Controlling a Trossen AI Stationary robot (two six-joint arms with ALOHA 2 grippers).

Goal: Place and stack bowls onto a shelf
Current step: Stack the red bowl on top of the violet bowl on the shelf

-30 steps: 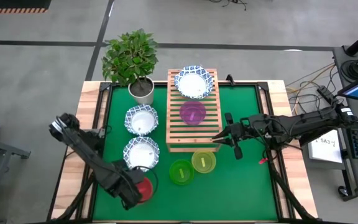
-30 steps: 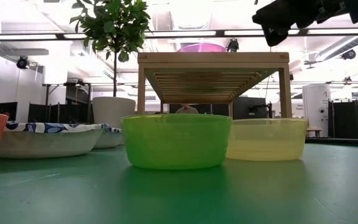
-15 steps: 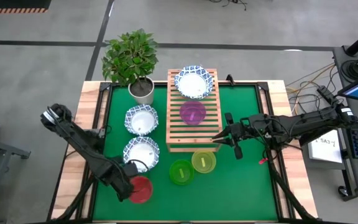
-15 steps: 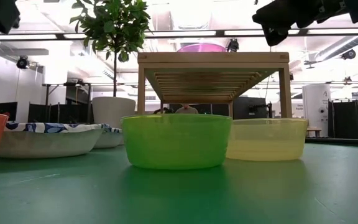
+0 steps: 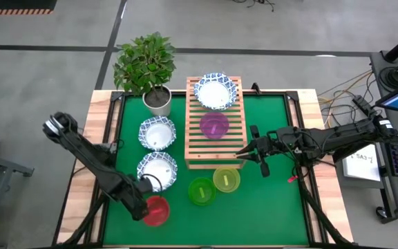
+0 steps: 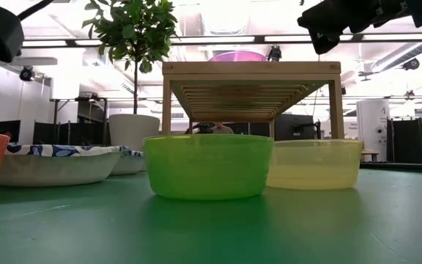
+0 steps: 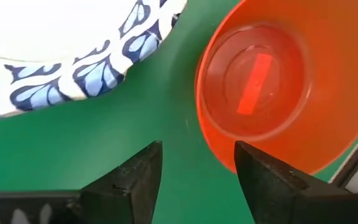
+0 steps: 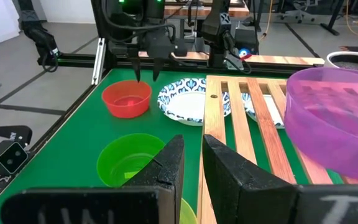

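Observation:
The light-wood shelf (image 5: pixel 213 151) stands on the green mat. It carries a white blue-rimmed bowl (image 5: pixel 216 92) at its far end and the purple bowl (image 5: pixel 215 125) mid-way. Two more white bowls (image 5: pixel 157 133) (image 5: pixel 158 169) sit on the mat to its left, with the green bowl (image 5: pixel 201 191) and yellow bowl (image 5: pixel 226 180) near its front. The red bowl (image 5: pixel 157 211) rests on the mat near the near-left corner. My left gripper (image 5: pixel 141 203) hovers open just left of it, with the red bowl (image 7: pixel 272 81) beside one finger. My right gripper (image 5: pixel 253 158) hangs nearly shut, raised beside the shelf's near-right corner.
A potted plant (image 5: pixel 156 99) stands at the mat's far-left corner. Bare green mat (image 5: pixel 268 200) lies right of the shelf and along the near edge. A wooden frame (image 5: pixel 88 173) borders the mat. Cables and a desk lie off the right edge.
My left gripper has drawn back from over the red bowl, down and toward the table's left, uncovering more of the bowl. The red bowl has stayed where it was. The right arm has kept still.

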